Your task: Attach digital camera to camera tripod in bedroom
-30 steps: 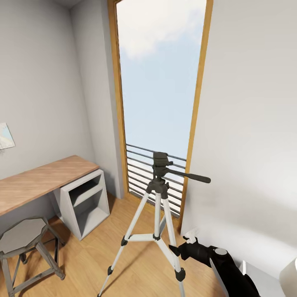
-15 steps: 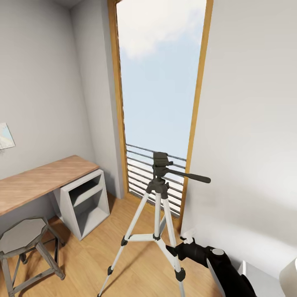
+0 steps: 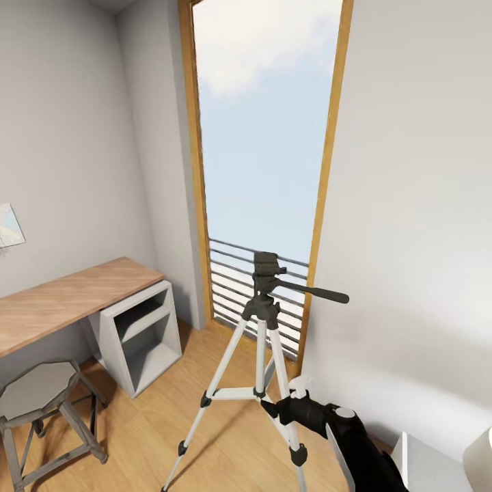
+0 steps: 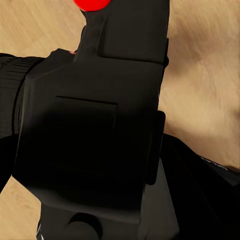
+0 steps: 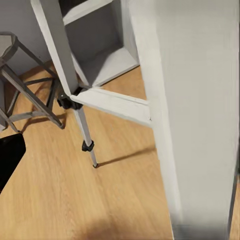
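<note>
The camera tripod (image 3: 262,321) stands on the wood floor before the tall window, silver legs spread, black head (image 3: 265,270) bare, pan handle (image 3: 321,294) pointing right. The digital camera (image 4: 95,130), black with a red dot (image 4: 91,4), sits very close in the left wrist view, my left gripper (image 4: 100,150) shut on it; a dark finger (image 4: 200,200) shows beside it. My right gripper (image 3: 272,408) hovers low against the tripod's right leg. In the right wrist view that leg (image 5: 190,100) looms near, and one black finger (image 5: 9,152) sits far out at the edge.
A grey octagonal stool (image 3: 37,389) stands at the lower left beside a wood-topped desk (image 3: 68,297) with a grey open shelf unit (image 3: 140,335). The window (image 3: 263,137) has a metal railing. A pale wall (image 3: 410,239) runs close on the right.
My right arm has moved left and slightly up, bringing its gripper from beside the tripod's right leg onto it. The tripod and the view have not moved.
</note>
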Available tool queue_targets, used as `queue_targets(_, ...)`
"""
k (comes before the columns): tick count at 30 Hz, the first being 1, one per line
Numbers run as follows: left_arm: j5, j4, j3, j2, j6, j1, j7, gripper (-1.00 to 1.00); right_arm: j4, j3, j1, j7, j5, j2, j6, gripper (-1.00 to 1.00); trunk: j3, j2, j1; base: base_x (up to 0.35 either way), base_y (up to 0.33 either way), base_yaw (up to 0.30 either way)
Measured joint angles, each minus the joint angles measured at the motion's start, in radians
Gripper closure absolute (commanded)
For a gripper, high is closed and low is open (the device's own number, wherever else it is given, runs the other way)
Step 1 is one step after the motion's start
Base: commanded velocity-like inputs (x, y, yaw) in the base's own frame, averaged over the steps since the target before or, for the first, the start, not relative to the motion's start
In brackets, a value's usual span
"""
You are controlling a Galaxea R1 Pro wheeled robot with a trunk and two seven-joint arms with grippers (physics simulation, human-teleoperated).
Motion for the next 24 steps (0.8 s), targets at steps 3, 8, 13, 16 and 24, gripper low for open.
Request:
queue_targets(3,0.0,0.0,0.0,0.0,0.0,0.0,0.0,1.0,-0.074,0.0,0.0,-0.03,-0.001,0.016,0.058,-1.0,0.0,0.0,0.0,0.0,0.0,0.0)
queue_targets(8,0.0,0.0,0.0,0.0,0.0,0.0,0.0,1.0,-0.126,0.0,0.0,-0.054,0.002,0.024,0.114,-1.0,0.0,0.0,0.0,0.0,0.0,0.0)
queue_targets(13,0.0,0.0,0.0,0.0,0.0,0.0,0.0,1.0,-0.141,0.001,0.0,-0.125,0.002,0.024,0.128,-1.0,0.0,0.0,0.0,0.0,0.0,0.0)
queue_targets(16,0.0,0.0,0.0,0.0,0.0,0.0,0.0,1.0,-0.142,0.001,0.0,-0.144,0.001,0.022,0.13,-1.0,0.0,0.0,0.0,0.0,0.0,0.0)
queue_targets(24,0.0,0.0,0.0,0.0,0.0,0.0,0.0,1.0,-0.143,-0.001,0.0,-0.156,0.001,0.018,0.129,-1.0,0.0,0.0,0.0,0.0,0.0,0.0)
